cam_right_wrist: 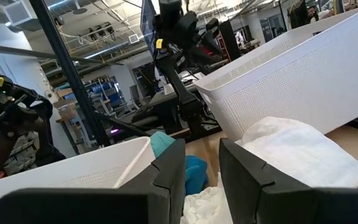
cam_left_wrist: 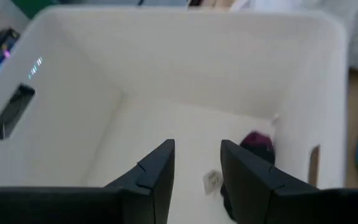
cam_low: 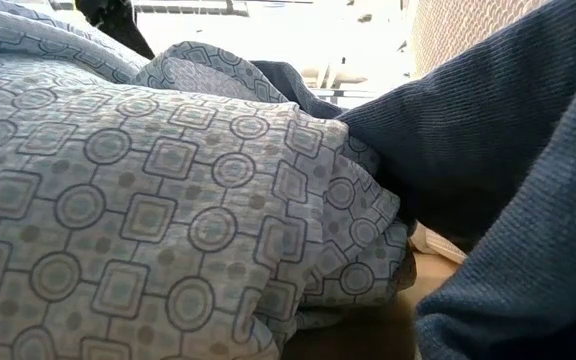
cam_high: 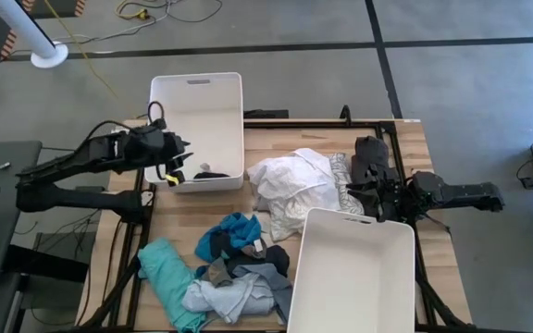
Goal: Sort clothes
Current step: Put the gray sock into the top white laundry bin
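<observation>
A: Where do we stand with the left gripper (cam_high: pixel 176 169)?

B: We see it over the near end of the far white bin (cam_high: pixel 202 102), at the table's left side. In the left wrist view its fingers (cam_left_wrist: pixel 157 177) stand a little apart with nothing between them. Below them on the bin floor lies a small dark garment (cam_left_wrist: pixel 257 146), with a small white tag just beside it.

A: And the right gripper (cam_high: pixel 370 199)?

B: We find it at the table's right side, between the white garment (cam_high: pixel 290 185) and a dark grey garment (cam_high: pixel 370 153) that lies by the arm. In the right wrist view its fingers (cam_right_wrist: pixel 169 174) also stand slightly parted and hold nothing; the white garment shows just beyond them.

A: Where are the rest of the clothes?

B: We see the white garment heaped mid-table, touching the rim of the near white bin (cam_high: pixel 354 277). A grey-white patterned garment (cam_low: pixel 148 200) fills the low view, lying against a dark ribbed one. Nearer the front, a blue garment (cam_high: pixel 229 233), a black one (cam_high: pixel 262 254), a pale blue one (cam_high: pixel 234 294) and a teal one (cam_high: pixel 167 273) lie bunched together on the wooden table (cam_high: pixel 179 217).
</observation>
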`<state>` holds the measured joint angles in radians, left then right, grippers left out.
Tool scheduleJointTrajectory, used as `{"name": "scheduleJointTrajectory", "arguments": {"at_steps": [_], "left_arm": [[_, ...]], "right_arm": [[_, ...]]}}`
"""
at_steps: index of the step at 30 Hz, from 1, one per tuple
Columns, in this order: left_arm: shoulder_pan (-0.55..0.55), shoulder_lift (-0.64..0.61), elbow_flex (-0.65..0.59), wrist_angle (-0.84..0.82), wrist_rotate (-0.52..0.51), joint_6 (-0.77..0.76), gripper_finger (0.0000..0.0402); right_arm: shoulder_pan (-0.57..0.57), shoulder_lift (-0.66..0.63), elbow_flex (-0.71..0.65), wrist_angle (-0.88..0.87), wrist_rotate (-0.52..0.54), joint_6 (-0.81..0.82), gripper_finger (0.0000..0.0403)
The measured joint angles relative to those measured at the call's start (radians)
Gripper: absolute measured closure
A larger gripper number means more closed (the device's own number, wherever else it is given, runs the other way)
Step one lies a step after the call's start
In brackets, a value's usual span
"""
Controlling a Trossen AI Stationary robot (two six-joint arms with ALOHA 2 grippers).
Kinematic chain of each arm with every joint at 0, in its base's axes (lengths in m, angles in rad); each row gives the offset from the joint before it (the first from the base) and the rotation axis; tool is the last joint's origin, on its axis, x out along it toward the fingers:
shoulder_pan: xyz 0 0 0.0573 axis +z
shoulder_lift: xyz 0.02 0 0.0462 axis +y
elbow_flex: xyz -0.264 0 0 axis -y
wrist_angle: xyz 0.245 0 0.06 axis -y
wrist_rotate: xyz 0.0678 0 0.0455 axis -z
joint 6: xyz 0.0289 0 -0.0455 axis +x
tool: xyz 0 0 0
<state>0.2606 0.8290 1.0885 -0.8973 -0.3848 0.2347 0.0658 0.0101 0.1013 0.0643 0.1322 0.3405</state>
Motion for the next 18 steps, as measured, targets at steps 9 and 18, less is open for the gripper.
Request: {"name": "scheduleJointTrajectory", "arguments": {"at_steps": [9,18], "left_arm": [[-0.067,-0.092,0.0,0.109,0.006,0.024,0.0276],[-0.154,-0.203,0.001,0.248,0.279,-0.003,0.0276]], "right_arm": [[0.0,0.0,0.0,-0.001,0.0,0.0,0.0287],[-0.001,0.0,0.0,-0.002,0.0,0.0,0.0287]]}}
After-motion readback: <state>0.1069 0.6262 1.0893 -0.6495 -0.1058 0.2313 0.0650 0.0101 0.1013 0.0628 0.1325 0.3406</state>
